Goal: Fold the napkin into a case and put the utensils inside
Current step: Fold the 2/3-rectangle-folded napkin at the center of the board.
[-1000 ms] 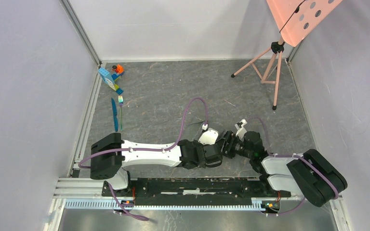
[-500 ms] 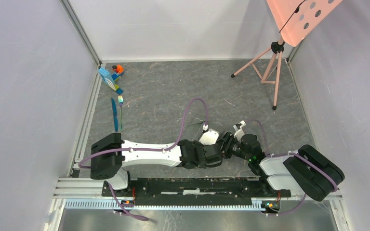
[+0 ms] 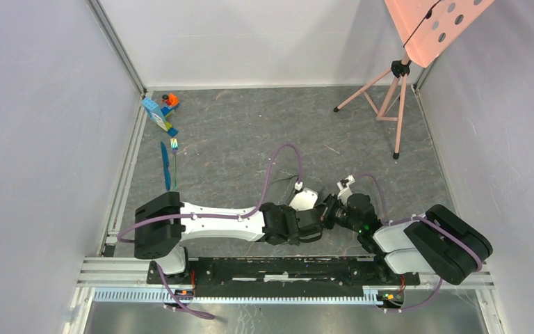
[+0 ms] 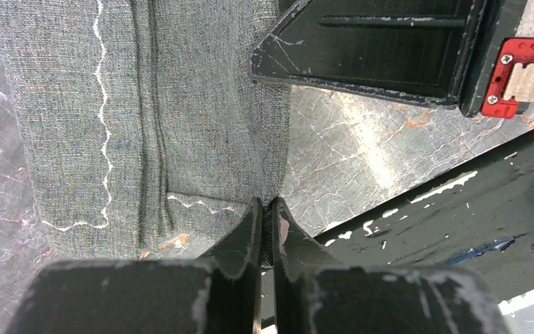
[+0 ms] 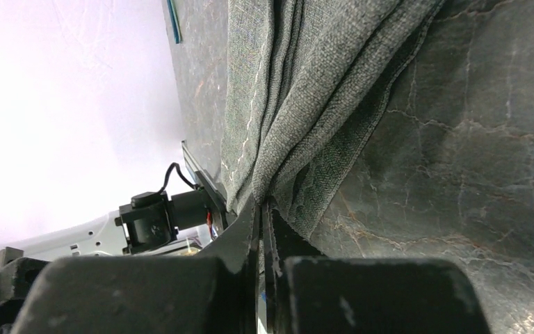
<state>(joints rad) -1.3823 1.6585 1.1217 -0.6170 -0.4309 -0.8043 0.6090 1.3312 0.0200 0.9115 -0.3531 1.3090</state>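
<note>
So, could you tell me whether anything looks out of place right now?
The napkin is bunched into uneven pleats where the right gripper pinches it, not lying flat; the left gripper pinches another edge. The knife and fork lie neatly side by side.

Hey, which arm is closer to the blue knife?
Left. The left arm has its shoulder just near-side of the blue knife; the right arm is far across the table on the right.

The napkin (image 4: 62, 104) lies on the tabletop (image 3: 250, 125) near its front edge, pinched by the left claw (image 4: 267, 221) and right claw (image 5: 261, 212). Well apart at the left, the knife (image 3: 165, 165) lies just left of the fork (image 3: 174, 158), with blocks (image 3: 158, 113) behind them. A tripod (image 3: 389, 97) stands rear right.
</note>
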